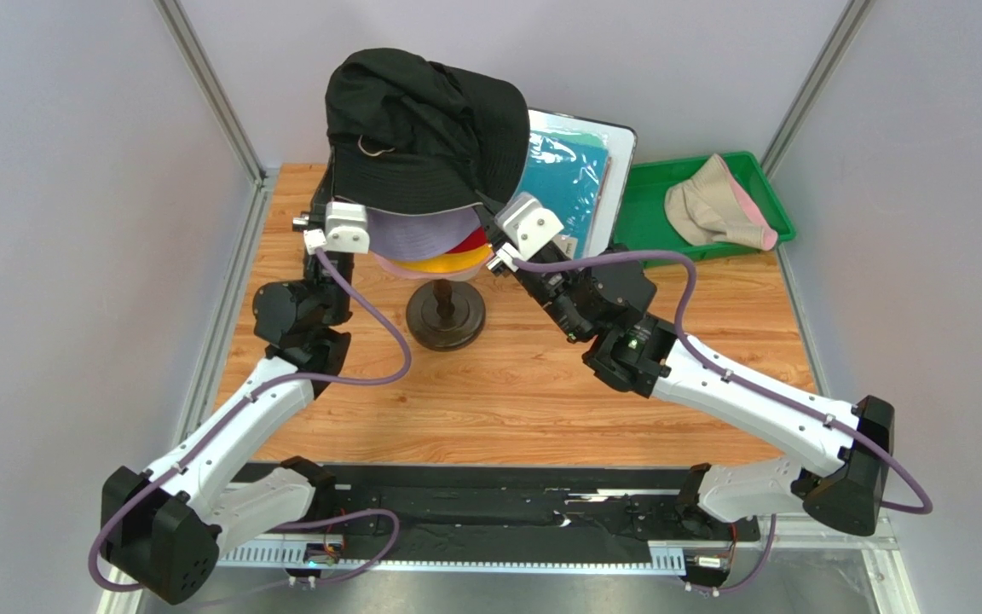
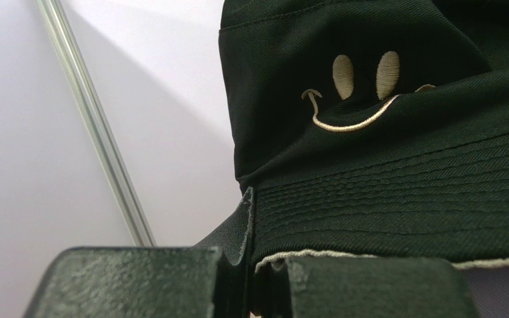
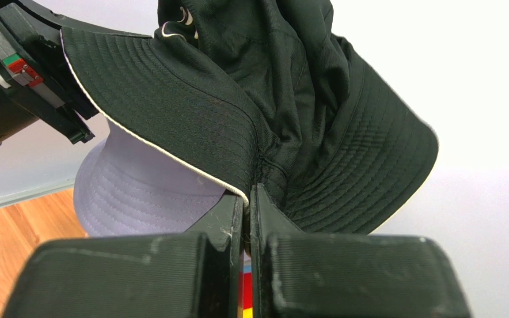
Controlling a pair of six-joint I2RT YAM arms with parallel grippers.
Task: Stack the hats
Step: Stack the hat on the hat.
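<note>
**Black hat held over the pile, both arms on it**

Black hat (image 1: 426, 122) hangs stretched between the two arms, above the stand (image 1: 446, 320). Left gripper (image 2: 249, 222) is pinched tight on the left brim edge. Right gripper (image 3: 248, 209) is pinched tight on the right brim, cloth bunched at the jaws. The brim's long axis runs left to right, gripper to gripper; the crown looks slumped toward the far side. Just under the brim is the lavender hat (image 1: 422, 236), top of the pile, with the orange-yellow hat (image 1: 455, 264) showing beneath it. The pile sits between the grippers, neither arm nearer. Judgement: the next move is the right gripper opening to release the brim, the left one keeping hold. Beige hat (image 1: 714, 205) lies in the green tray (image 1: 765, 173), far right
</note>
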